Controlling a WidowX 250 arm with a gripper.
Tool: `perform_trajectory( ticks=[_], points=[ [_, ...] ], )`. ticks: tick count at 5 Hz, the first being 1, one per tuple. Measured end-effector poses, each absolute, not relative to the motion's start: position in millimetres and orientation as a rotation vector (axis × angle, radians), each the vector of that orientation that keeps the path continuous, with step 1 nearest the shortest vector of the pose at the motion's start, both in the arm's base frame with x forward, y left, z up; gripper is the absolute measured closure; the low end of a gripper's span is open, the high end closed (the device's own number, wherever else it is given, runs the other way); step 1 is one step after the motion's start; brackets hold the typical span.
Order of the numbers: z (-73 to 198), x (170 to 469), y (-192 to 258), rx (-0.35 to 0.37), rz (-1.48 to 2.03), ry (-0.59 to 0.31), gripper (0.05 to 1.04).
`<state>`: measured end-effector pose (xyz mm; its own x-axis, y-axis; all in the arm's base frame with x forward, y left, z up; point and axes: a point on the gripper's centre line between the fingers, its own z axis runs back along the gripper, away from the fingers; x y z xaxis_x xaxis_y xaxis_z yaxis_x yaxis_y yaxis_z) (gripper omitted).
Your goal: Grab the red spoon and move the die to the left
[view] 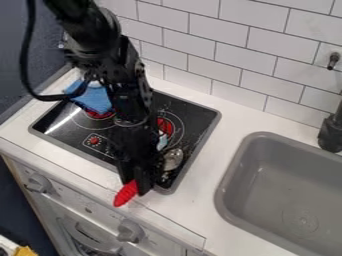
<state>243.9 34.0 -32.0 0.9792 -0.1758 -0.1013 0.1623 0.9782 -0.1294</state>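
Observation:
My gripper (135, 182) hangs low at the front edge of the stove, right over the red spoon. The spoon's red handle (125, 193) sticks out below the gripper toward the front left, over the white counter strip. To the right of the gripper, what looks like the spoon's silvery bowl (173, 159) sits above the black stovetop. The gripper hides the part between the handle and the bowl. Whether the spoon is held or only lies under the gripper, I cannot tell.
The black stovetop (194, 130) has red burners. A blue cloth (93, 97) lies on its back left, and a small pale blue item (162, 142) is beside the arm. A grey sink (280, 170) is at right, below a tiled wall (220, 65). Knobs line the front.

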Motion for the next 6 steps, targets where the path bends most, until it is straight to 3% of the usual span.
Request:
perform_trajectory(
  ticks=[3,6],
  points=[
    [-29.8,254.4,53.6,-0.138,-0.065,0.124,0.703],
    [-8.5,281.7,92.8,-0.128,0.043,0.035,0.704]
  ],
)
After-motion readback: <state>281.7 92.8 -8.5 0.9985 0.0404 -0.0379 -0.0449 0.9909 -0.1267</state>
